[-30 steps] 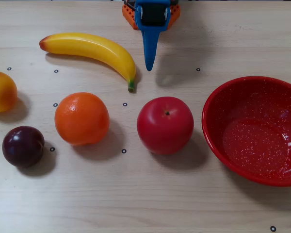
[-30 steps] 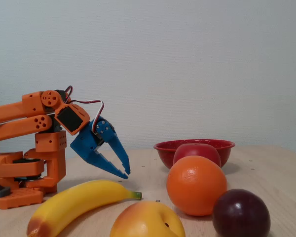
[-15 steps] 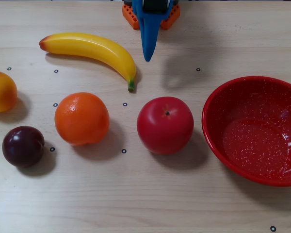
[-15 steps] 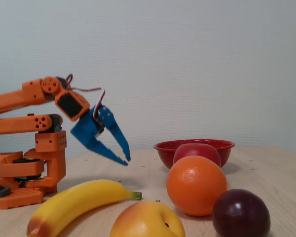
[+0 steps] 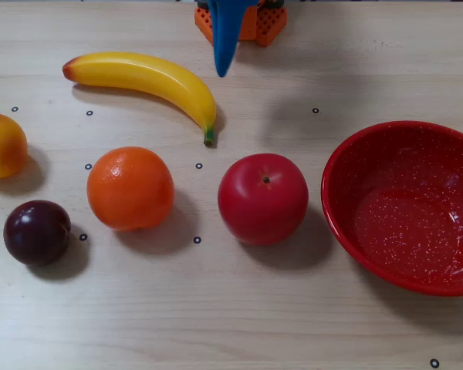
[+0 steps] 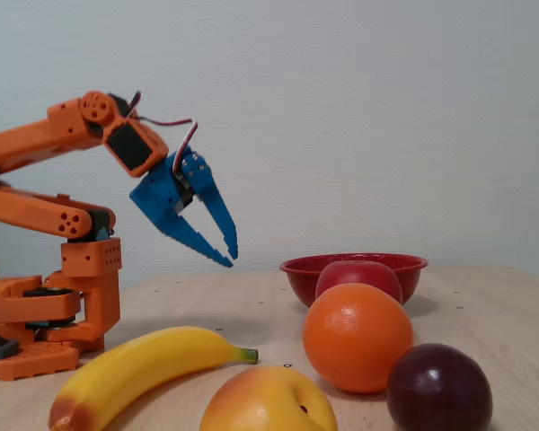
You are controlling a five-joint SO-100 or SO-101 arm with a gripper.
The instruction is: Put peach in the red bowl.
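Observation:
The peach (image 5: 3, 144) is yellow-orange with a red blush and sits at the far left of the table in a fixed view; it also shows at the bottom front of the other fixed view (image 6: 268, 401). The red bowl (image 5: 347, 154) with white speckles stands at the right, empty; in the side fixed view it is at the back (image 6: 404, 265). My blue gripper (image 6: 230, 257) hangs in the air near the arm's base, jaws slightly apart and empty, far from the peach. From above only its tip (image 5: 223, 68) shows at the top edge.
A banana (image 5: 150, 79), an orange (image 5: 130, 188), a red apple (image 5: 262, 198) and a dark plum (image 5: 36, 231) lie on the wooden table between peach and bowl. The orange arm base (image 6: 45, 305) stands at the back. Small black ring marks dot the table.

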